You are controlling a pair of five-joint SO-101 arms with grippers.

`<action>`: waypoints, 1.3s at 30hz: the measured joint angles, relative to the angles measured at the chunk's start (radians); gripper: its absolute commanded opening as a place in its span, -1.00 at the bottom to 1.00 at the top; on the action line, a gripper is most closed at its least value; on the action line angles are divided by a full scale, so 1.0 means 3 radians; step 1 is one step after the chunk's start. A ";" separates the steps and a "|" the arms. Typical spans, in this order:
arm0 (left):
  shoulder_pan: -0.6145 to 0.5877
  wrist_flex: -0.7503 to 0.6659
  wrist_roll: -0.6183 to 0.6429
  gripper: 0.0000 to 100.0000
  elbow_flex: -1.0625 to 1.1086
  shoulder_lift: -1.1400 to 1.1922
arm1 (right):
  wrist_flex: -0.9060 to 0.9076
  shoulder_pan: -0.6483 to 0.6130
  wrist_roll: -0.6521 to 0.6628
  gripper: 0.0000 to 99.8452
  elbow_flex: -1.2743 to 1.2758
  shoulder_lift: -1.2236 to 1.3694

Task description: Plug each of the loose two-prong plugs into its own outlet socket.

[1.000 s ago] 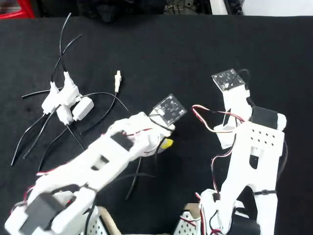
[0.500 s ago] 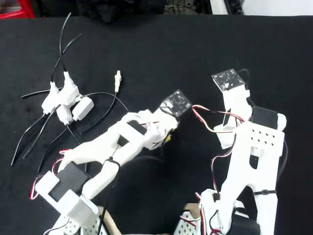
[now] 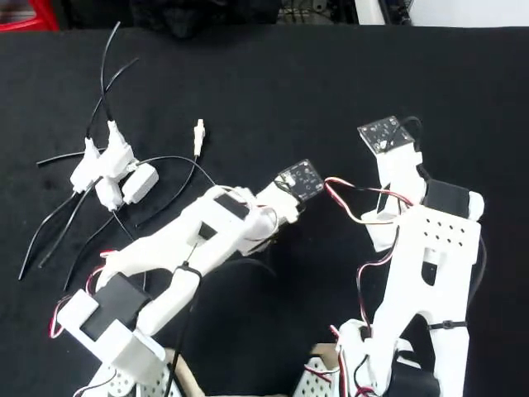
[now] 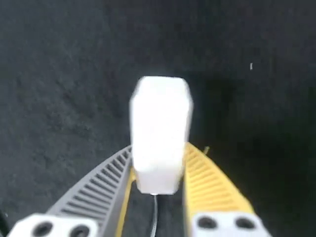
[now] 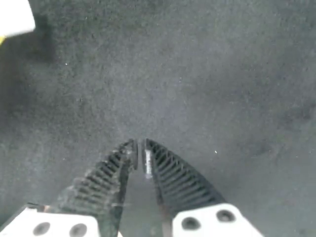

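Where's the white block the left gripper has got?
The white block is clamped in the left gripper in the left wrist view, over the middle of the black cloth, right of the tangle of white plugs.

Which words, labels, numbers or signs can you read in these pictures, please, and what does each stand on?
No text can be read.
The small black circuit board on one arm and its twin on the other carry pale specks, too small to read.
The white plastic connector block held in the left gripper shows a plain face with no print.
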 measured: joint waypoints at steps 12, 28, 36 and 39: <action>-0.0271 0.1938 -0.0138 -0.94 0.0041 -0.1023 | 0.0000 0.0000 0.0000 -0.96 0.0000 0.0000; -0.0834 0.1580 -0.0987 -0.87 0.2010 -0.2654 | 0.0000 -0.0261 0.0000 -0.96 0.0000 0.0000; -0.1366 0.1391 -0.0798 -0.41 0.1990 -0.2654 | 0.0000 -0.0527 0.0000 -0.96 0.0061 0.0000; -0.1621 0.1391 -0.0941 -0.42 0.1877 -0.2654 | 0.0000 -0.0578 0.0000 -0.96 0.0066 0.0000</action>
